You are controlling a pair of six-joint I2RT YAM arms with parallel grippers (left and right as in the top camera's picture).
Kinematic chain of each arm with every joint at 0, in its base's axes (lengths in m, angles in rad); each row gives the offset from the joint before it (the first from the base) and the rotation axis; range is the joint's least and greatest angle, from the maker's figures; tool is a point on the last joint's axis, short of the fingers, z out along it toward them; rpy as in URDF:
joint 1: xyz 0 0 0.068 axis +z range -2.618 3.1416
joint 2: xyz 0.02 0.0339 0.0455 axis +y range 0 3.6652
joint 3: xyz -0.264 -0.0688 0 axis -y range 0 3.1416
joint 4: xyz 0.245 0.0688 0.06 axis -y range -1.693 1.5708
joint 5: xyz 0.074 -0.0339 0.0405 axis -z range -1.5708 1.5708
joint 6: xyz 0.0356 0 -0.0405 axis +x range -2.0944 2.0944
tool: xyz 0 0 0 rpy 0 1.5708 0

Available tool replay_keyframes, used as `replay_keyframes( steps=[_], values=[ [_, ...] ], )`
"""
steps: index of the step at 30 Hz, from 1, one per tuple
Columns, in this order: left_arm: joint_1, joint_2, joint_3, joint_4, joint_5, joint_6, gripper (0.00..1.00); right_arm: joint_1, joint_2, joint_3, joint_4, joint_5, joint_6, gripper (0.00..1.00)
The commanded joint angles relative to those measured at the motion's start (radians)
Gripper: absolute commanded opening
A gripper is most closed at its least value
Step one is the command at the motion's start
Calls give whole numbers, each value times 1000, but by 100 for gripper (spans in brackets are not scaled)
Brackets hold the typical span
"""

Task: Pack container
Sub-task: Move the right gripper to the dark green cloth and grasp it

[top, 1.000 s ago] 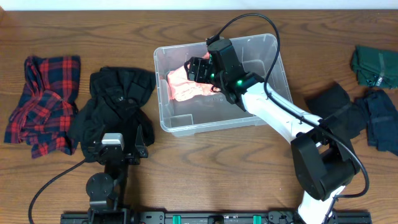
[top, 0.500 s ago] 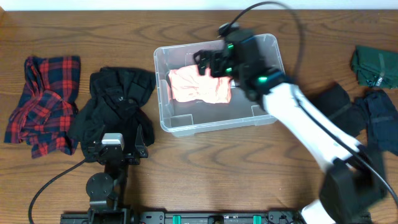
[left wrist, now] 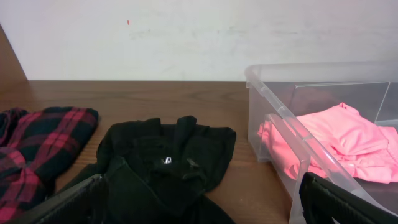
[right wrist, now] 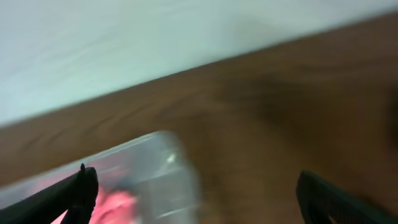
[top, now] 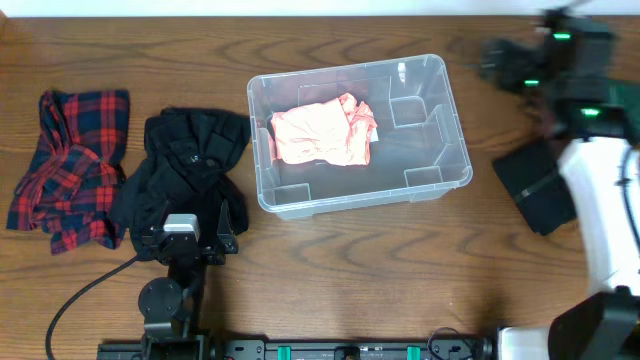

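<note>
Two pincers and a few cloths share the wooden tabletop point(top: 350, 290), and every place here is given from the container point(top: 455, 150), a clear rimmed bin standing near the middle of the tabletop towards its far edge. Farthest to the container's left lies a crumpled red and dark plaid cloth point(top: 70, 165). Between that and the container, just beside its left wall but not touching it, a black garment point(top: 190, 160) lies in a heap. The left pincer point(left wrist: 202, 186) sits low at the near end of this garment, to the container's left. Its jaws are spread wide with nothing between them, and they point along the tabletop over the black fabric. Inside the container, in its left half, lies a folded pink cloth point(top: 322, 132); the right half shows only the moulded corner steps. Off the container's far right corner, the right pincer point(right wrist: 196, 186) hangs above the tabletop, blurred, jaws released and wide apart, grasping nothing. To the container's right, apart from it, lies a black cloth point(top: 535, 185), partly covered by the white arm.
</note>
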Motion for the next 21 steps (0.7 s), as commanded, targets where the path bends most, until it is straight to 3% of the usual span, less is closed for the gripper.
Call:
replay_keyframes(
  steps=[1,12,21],
  values=[
    [3,-4,-17,-34,15,-2,98,-141,47,8,-16,-2,39,97],
    [3,-4,-17,-34,15,-2,98,-454,208,7,32,-5,15,97],
    [3,-4,-17,-34,15,-2,98,-666,403,7,218,-233,-29,97]
  ],
)
